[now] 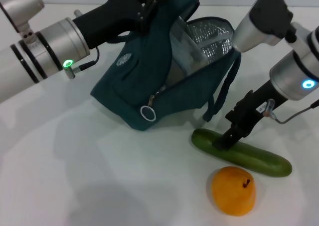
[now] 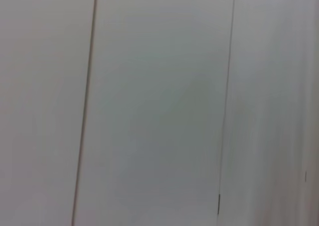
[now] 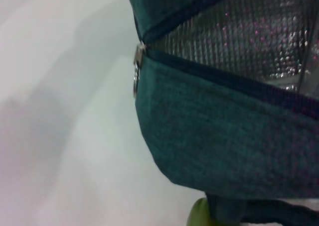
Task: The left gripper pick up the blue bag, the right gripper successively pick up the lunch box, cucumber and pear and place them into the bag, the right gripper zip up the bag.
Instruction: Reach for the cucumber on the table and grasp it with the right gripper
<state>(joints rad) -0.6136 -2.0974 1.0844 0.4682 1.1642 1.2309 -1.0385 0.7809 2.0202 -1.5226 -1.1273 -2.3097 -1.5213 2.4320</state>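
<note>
bag mouth gaping, loop handle dangling above cucumber, pear just beside

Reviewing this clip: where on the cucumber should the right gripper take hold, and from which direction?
Near its middle, from above, fingers straddling its width. The cucumber lies flat on the table, long and round, so a crosswise grip at mid-length should keep it balanced. The right gripper sits towards the end nearer the bag; a hold there may let the far end droop. The pear lies close but apart.

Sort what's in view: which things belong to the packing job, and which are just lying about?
Job: blue bag, held up open by left hand; lunch box inside it; cucumber under right hand; pear.
Lying about: nothing else on the white table.
</note>
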